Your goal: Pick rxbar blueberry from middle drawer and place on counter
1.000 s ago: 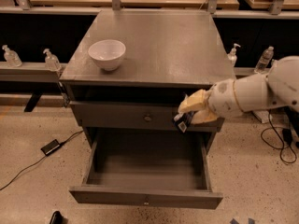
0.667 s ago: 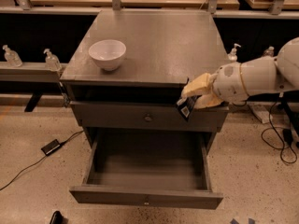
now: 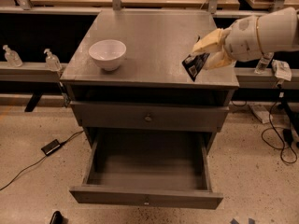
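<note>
The hand (image 3: 204,54), right of centre in the frame, is clamped on the rxbar blueberry (image 3: 192,66). The bar hangs from it toward the lower left, long axis tilted, seemingly over the surface (image 3: 154,36) near its right front edge. The set-down spot lies straight below, and the white bowl (image 3: 107,54) sits well apart at left.

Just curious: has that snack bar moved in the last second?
Yes. The hand raised the rxbar blueberry from below the counter to above its right side.
</note>
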